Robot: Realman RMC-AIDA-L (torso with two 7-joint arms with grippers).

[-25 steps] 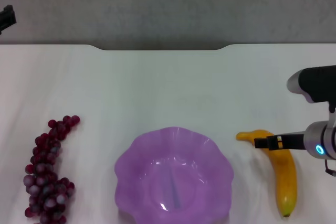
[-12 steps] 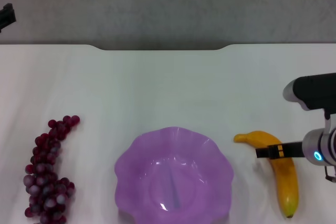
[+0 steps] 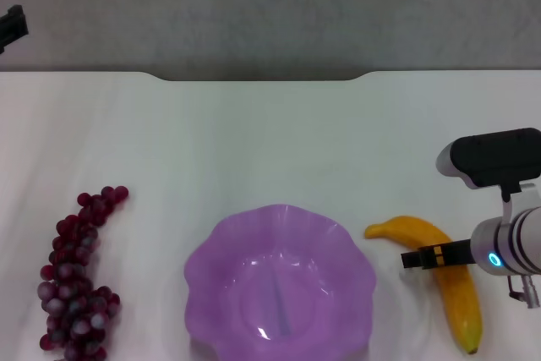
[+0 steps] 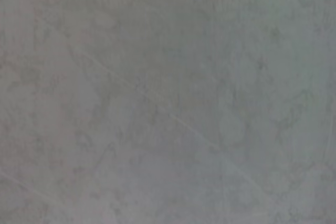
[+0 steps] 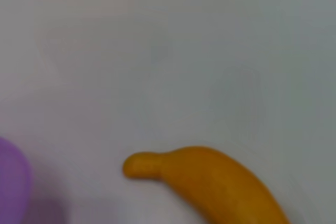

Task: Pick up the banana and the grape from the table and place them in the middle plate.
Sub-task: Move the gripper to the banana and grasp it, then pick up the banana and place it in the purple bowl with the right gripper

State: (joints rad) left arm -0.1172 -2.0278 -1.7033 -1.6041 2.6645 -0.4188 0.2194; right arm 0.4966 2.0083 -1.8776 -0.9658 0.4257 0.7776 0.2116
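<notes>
Purple translucent plate (image 3: 279, 281) with the wavy rim sits nearest the robot, dead centre on the white table (image 3: 270, 141), nothing in it. Just right of it lies the banana (image 3: 444, 281) — stem end pointing toward the plate, greenish tip at the near end. The right gripper (image 3: 414, 259) is right over the banana's upper half, with a dark finger crossing the fruit; can't tell if the jaws are spread or pinching, so I won't call it. The right wrist view shows the banana (image 5: 210, 187) flat on the table with a sliver of the plate (image 5: 13, 182) at the edge. Over on the left, well apart from the plate, the bunch of grapes (image 3: 76, 281) lies untouched. Farthest back, the left gripper (image 3: 12, 27) is parked beyond the table's far left corner — jaws not readable either.
</notes>
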